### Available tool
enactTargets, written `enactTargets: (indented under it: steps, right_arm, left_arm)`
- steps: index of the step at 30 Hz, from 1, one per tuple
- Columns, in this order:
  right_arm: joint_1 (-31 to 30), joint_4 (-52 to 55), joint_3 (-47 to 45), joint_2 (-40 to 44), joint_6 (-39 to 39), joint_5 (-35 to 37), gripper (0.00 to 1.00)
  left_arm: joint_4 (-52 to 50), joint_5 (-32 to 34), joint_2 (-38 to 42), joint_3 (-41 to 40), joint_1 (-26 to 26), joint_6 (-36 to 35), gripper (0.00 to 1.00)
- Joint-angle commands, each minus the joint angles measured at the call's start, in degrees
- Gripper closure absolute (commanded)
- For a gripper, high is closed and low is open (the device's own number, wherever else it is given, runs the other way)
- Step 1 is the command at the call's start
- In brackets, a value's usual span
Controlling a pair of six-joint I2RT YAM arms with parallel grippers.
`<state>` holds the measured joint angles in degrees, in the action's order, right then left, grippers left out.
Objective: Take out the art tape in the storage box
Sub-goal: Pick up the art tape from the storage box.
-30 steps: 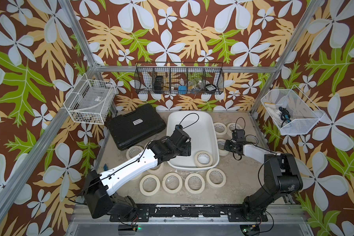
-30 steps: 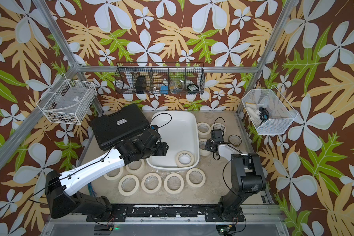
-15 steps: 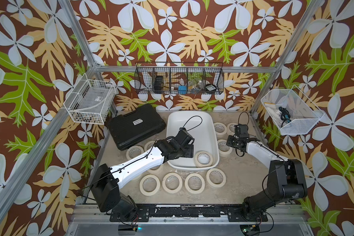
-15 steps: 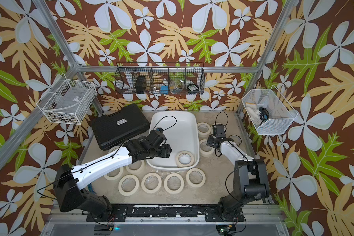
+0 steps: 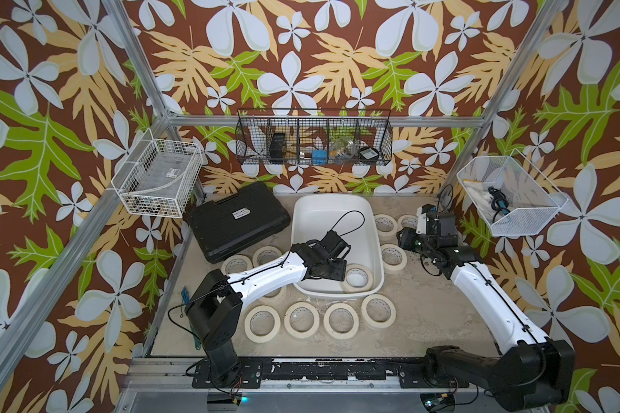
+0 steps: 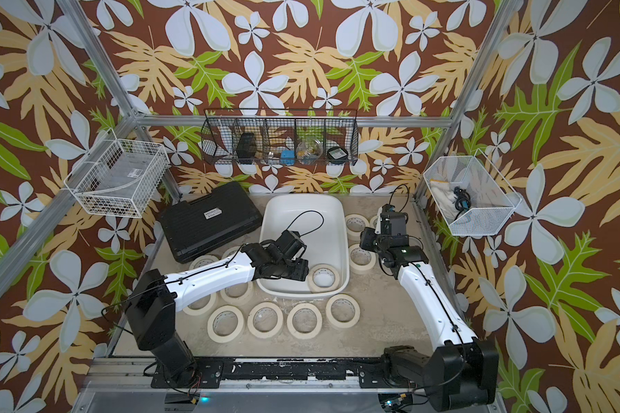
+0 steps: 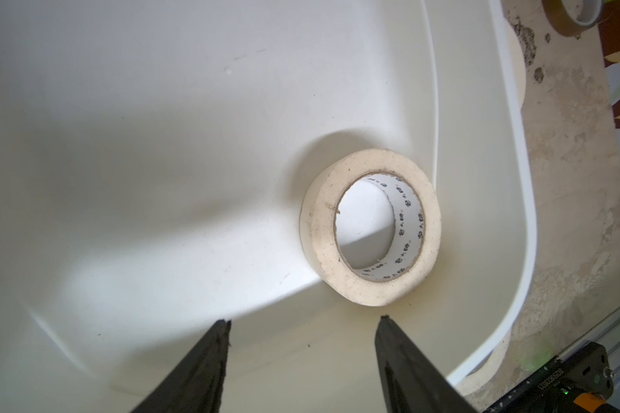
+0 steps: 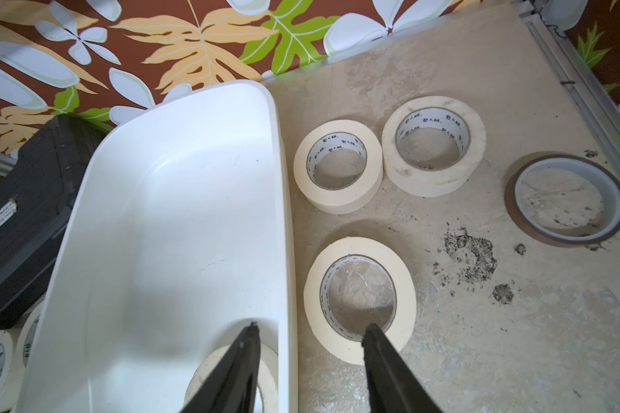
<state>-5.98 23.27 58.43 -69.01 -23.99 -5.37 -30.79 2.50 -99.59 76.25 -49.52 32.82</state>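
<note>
The only art tape (image 7: 317,232) left inside rests in the near right corner of the storage box (image 7: 158,143), against its sloped wall. The left gripper (image 7: 305,321) hangs just short of it, jaws apart and empty, and the right gripper (image 8: 312,324) is also parted and empty above the box's right rim. I think one finger can catch the wall or push the roll up the slope, as that side has almost no gap; the box floor is otherwise bare, but the other rolls (image 5: 303,320) crowd the table (image 5: 426,311), which has room mostly at front right.

Overhead pair; wrist views sharing storage box (image 7: 158,143)
</note>
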Motion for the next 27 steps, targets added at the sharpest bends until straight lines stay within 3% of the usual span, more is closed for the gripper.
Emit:
enactTargets:
  steps: [1,11,27]
  right_arm:
    - [-0.1,3.3,0.9,2.1,0.5,-2.6,0.49]
    - [-0.1,5.7,1.7,7.0,0.9,-5.5,0.49]
    - [-0.1,6.8,0.8,6.7,2.5,-6.5,0.49]
  left_arm:
    - [1.1,-1.1,-1.8,0.9,-0.2,-0.9,0.32]
    - [2.9,-1.2,-9.5,3.7,-0.4,-0.9,0.32]
    - [4.6,0.9,-18.4,8.4,-0.5,0.2,0.35]
